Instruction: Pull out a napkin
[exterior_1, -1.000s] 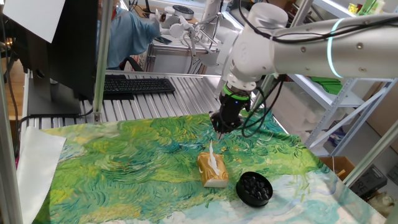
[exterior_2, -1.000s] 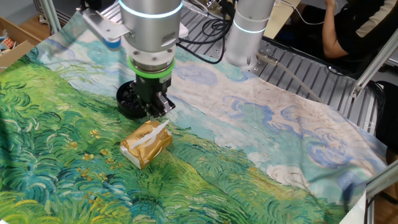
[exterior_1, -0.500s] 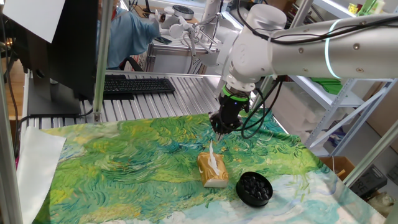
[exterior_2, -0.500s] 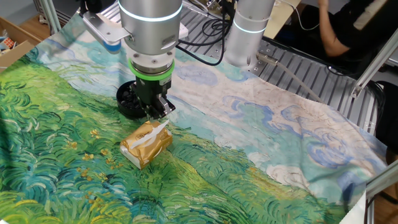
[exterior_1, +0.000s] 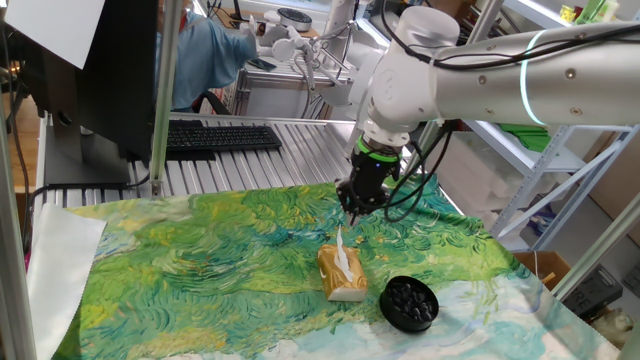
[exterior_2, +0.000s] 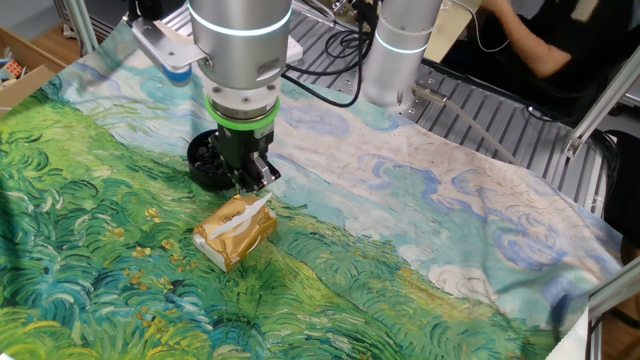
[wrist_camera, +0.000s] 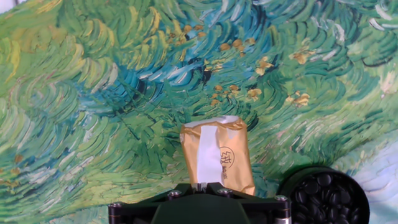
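The tan-yellow tissue pack (exterior_1: 342, 273) lies on the painted cloth. It also shows in the other fixed view (exterior_2: 235, 231) and in the hand view (wrist_camera: 217, 156). The white napkin (exterior_1: 340, 247) sticks up from its slot, narrow and pointed at the top; it also shows in the other fixed view (exterior_2: 256, 207) and as a white strip in the hand view (wrist_camera: 205, 155). My gripper (exterior_1: 351, 208) hangs just above the napkin's tip, and shows in the other fixed view (exterior_2: 254, 183) too. In the hand view the jaws stand together at the bottom edge. A small gap shows between fingertips and napkin tip.
A black round dish (exterior_1: 409, 302) sits beside the pack, toward the table's near right corner, also in the hand view (wrist_camera: 323, 196). A large stiff white paper sheet (exterior_1: 60, 260) lies at the cloth's left edge. A keyboard (exterior_1: 215, 137) and a person are behind the table.
The gripper has barely shifted above the pack. The napkin and pack have not moved.
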